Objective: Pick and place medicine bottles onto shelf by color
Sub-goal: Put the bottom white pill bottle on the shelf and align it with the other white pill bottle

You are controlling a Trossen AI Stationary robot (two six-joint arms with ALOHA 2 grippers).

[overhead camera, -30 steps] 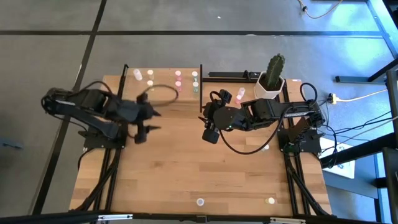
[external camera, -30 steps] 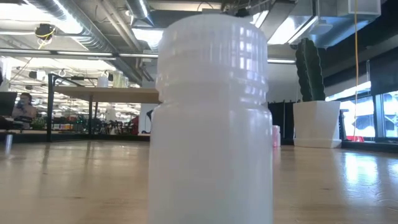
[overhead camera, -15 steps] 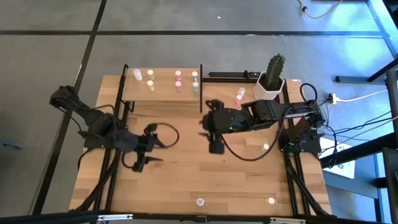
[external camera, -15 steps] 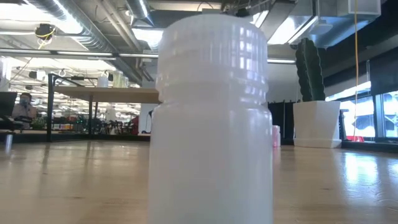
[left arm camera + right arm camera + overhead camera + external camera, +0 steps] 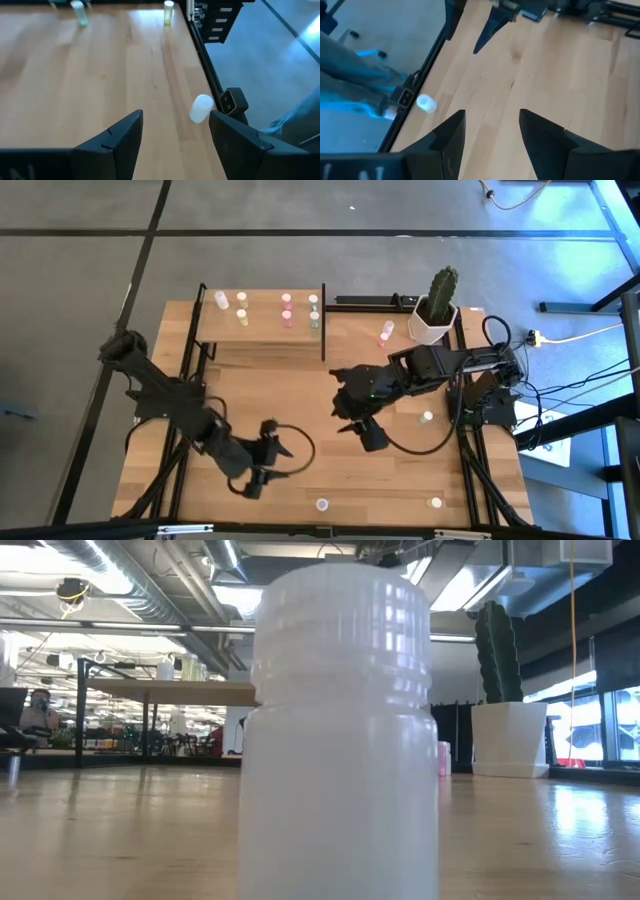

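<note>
While a white bottle point(image 5: 322, 504) and a pale yellow bottle point(image 5: 435, 502) stand unsorted at the near edge of the worktop point(image 5: 300, 390), a reach for a fresh bottle is judged to be the step in hand. In the low view the white bottle stands so close to the camera that the middle of the scene is hidden. The left gripper point(image 5: 254, 482) is held well above the near part of the worktop, just left of that white bottle, its fingers point(image 5: 117, 145) spread apart and empty; in the left wrist view the bottle is seen lying just ahead of them. The right gripper point(image 5: 366, 431) is held over the middle of the worktop, its fingers point(image 5: 450, 137) likewise parted with nothing between them. A pale green bottle point(image 5: 427, 417) stands just right of it, and a pink bottle point(image 5: 384, 334) is seen farther back beside the cactus pot point(image 5: 436, 320). On the shelf point(image 5: 262, 340) at the far edge, white, yellow, pink and green bottles are already set in columns. The next move is judged to call for the left fingers to be brought around the white bottle, closed, and carried to the white column.
</note>
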